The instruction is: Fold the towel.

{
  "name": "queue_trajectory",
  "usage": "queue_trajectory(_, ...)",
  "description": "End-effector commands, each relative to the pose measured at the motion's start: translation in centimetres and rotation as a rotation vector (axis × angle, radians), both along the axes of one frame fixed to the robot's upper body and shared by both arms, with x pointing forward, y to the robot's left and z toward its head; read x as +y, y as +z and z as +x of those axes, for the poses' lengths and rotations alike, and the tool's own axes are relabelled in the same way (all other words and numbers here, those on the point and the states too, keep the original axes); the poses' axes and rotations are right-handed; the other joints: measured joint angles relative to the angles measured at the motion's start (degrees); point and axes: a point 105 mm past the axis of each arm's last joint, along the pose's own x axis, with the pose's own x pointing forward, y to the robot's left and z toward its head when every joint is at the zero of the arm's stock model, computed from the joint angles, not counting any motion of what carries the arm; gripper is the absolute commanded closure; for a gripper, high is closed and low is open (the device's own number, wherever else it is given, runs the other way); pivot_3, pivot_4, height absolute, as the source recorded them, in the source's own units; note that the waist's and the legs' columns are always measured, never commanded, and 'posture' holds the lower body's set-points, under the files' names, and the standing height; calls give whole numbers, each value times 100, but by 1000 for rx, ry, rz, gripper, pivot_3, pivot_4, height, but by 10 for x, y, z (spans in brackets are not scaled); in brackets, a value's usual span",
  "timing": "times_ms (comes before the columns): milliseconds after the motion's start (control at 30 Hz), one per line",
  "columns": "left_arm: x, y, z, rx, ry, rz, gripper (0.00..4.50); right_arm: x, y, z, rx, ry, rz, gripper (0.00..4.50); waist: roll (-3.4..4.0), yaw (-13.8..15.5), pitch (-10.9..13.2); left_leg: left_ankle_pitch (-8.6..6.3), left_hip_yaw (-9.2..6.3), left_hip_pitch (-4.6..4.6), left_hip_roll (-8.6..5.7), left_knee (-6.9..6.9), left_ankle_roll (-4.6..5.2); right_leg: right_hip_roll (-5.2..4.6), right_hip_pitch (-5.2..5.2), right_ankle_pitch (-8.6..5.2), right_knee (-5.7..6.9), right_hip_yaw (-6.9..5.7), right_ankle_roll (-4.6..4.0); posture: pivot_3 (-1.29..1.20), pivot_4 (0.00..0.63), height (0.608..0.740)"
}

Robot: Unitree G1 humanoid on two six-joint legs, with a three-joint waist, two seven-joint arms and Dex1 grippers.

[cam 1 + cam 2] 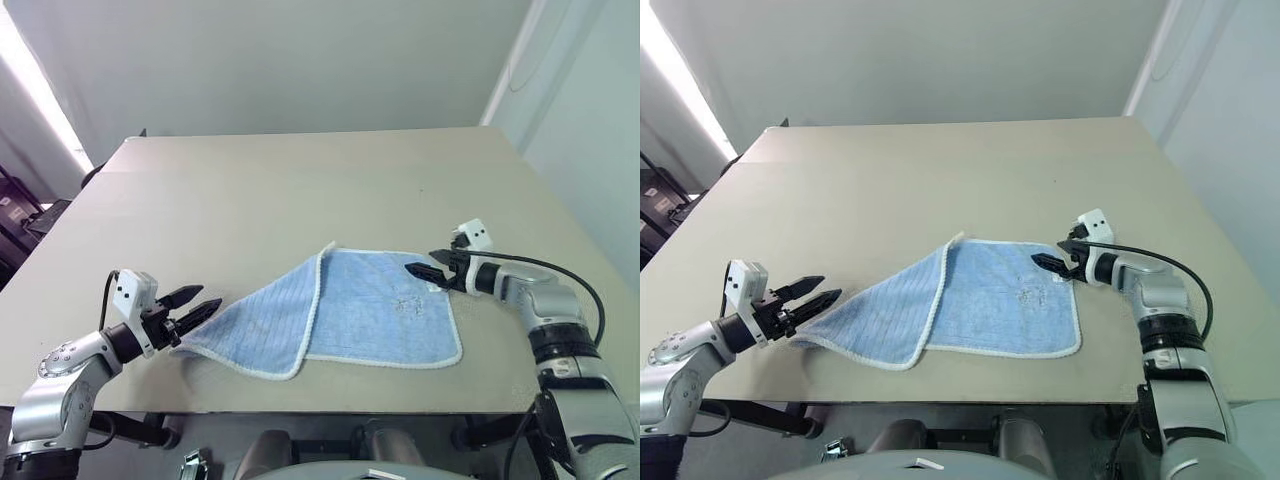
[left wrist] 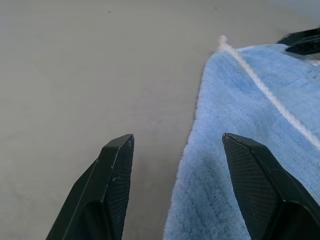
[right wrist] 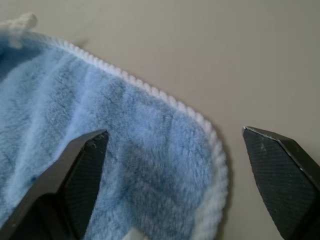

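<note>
Bright, even light with a glaring strip at upper left; wrist views soft and blurred up close.

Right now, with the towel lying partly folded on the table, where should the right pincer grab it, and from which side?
Likely the towel's far right corner, where the white edging rounds off. It lies flat in a single layer near the table edge side of the right pincer, whose open fingers already straddle that corner in the right wrist view. Come in low from the right, one finger sliding under the edging.
</note>
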Motion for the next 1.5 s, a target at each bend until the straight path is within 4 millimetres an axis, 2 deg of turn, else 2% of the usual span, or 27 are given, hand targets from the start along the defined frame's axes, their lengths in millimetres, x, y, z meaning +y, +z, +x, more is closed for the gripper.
queue_trajectory(33, -1, 10, 0, -50, -3, 28, 1528, 5, -3, 9, -1, 6, -35, 31, -12, -18, -7, 0, 4, 2, 2, 1, 0, 3, 0, 3, 0, 4, -2, 0, 0, 740)
queue_trajectory(167, 2, 9, -5, -50, 16, 38, 1528, 11, -7, 9, 19, 62, -51, 31, -19, -90, -11, 0, 15, 6, 19, 12, 0, 15, 3, 12, -2, 15, -12, 0, 0, 740)
queue_trajectory(233, 3, 9, -6, -51, 18, 42, 1528, 13, -7, 6, 20, 95, -50, 414, -20, -96, -12, 0, 16, 6, 25, 15, 0, 25, 4, 14, -2, 21, -12, 0, 0, 740)
queue_trajectory(300, 3, 11, -7, -55, 22, 37, 1528, 11, -7, 4, 22, 110, -60, 977, -20, -98, -12, 0, 17, 7, 34, 13, 0, 34, 3, 14, -1, 22, -12, 0, 0, 740)
queue_trajectory(433, 5, 11, -6, -59, 30, 40, 1528, 9, -8, 5, 28, 109, -72, 2426, -20, -102, -12, -1, 19, 7, 49, 2, 1, 48, -2, 18, -2, 22, -12, 0, 0, 740)
queue_trajectory(600, 4, 13, -4, -64, 20, 48, 1528, 14, -14, 7, 29, 134, -114, 4270, -21, -113, -12, -1, 23, 9, 58, 1, 2, 55, -6, 22, -2, 23, -21, 0, 0, 740)
queue_trajectory(633, 3, 14, -3, -65, 17, 47, 1528, 16, -14, 7, 26, 143, -120, 4483, -22, -113, -13, -1, 25, 10, 60, 3, 2, 55, -5, 24, -2, 24, -25, 0, 0, 740)
queue_trajectory(733, -1, 17, -3, -68, -12, 56, 1528, 20, -14, 8, 13, 154, -118, 4483, -22, -115, -13, -1, 26, 11, 63, 9, 1, 58, -4, 29, -2, 24, -33, 0, 0, 740)
queue_trajectory(833, -17, 27, -1, -72, -50, 17, 1528, 22, -16, 8, 13, 153, -120, 4483, -23, -125, -13, -1, 29, 12, 67, 10, 1, 62, -4, 30, -2, 26, -36, 0, 0, 740)
queue_trajectory(900, -36, 28, -4, -71, -114, 14, 1528, 23, -17, 7, 14, 148, -115, 4483, -24, -132, -14, -1, 33, 13, 70, 10, 1, 64, -4, 31, -2, 30, -35, 0, 0, 740)
queue_trajectory(967, -60, 24, -10, -60, -196, 33, 1528, 22, -18, 8, 15, 129, -116, 4483, -24, -133, -14, -1, 43, 17, 71, 8, 1, 64, -4, 32, -2, 41, -36, 0, 0, 740)
queue_trajectory(1067, -77, 18, -16, -37, -258, 46, 1528, 21, -19, 10, 15, 101, -125, 4483, -27, -145, -15, -1, 63, 24, 71, 8, 1, 67, -3, 35, -2, 60, -42, 0, 0, 740)
queue_trajectory(1133, -87, 6, -24, -16, -326, 106, 1528, 19, -19, 11, 13, 87, -126, 4483, -27, -142, -15, -1, 73, 30, 75, 9, 2, 73, -3, 38, -2, 70, -47, 0, 0, 740)
queue_trajectory(1300, -94, -23, -35, 11, -452, 311, 1528, 15, -20, 12, 11, 63, -138, 4483, -28, -136, -15, -1, 75, 40, 87, 11, 2, 148, -1, 32, -4, 141, -61, 0, 0, 740)
queue_trajectory(1500, -102, -24, -39, -8, -526, 325, 1528, 12, -20, 11, 8, 52, -143, 4483, -30, -141, -14, -1, 90, 44, 86, 9, 2, 155, -2, 32, -7, 174, -61, 0, 0, 740)
